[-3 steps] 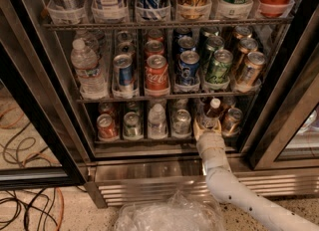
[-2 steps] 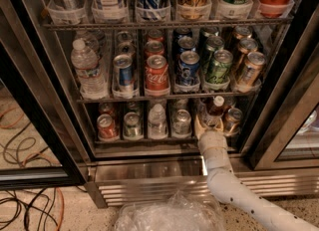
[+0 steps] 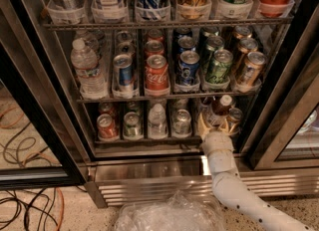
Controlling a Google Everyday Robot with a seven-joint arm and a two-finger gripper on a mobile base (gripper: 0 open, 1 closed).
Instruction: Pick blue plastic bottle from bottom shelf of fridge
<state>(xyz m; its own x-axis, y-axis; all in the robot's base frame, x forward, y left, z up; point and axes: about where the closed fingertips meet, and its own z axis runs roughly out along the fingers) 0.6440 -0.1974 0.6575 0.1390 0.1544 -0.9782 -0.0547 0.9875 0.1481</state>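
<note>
Since ~1 s ago the blue plastic bottle [image 3: 219, 109] has tipped right, cap leaning off vertical, w/ gripper [image 3: 215, 125] closed round its lower body at the bottom shelf [image 3: 149, 139] front, right side; grasp prob holds, next: pull clear of fridge [image 3: 149, 168]

My arm [image 3: 246, 202] runs up from the lower right corner, a pale, jointed tube that leans left as it climbs. Near the top it bends (a soft, elbow-like kink), and above that the wrist [image 3: 218, 150] stands almost upright. My tool [image 3: 215, 124] sits at the right end of the bottom shelf [image 3: 144, 139], pointing into it. Its two cream fingers [image 3: 202, 124] reach up on either side of the bottle [image 3: 222, 106] and close on its lower half. The bottle leans to the right in my grip.
</note>
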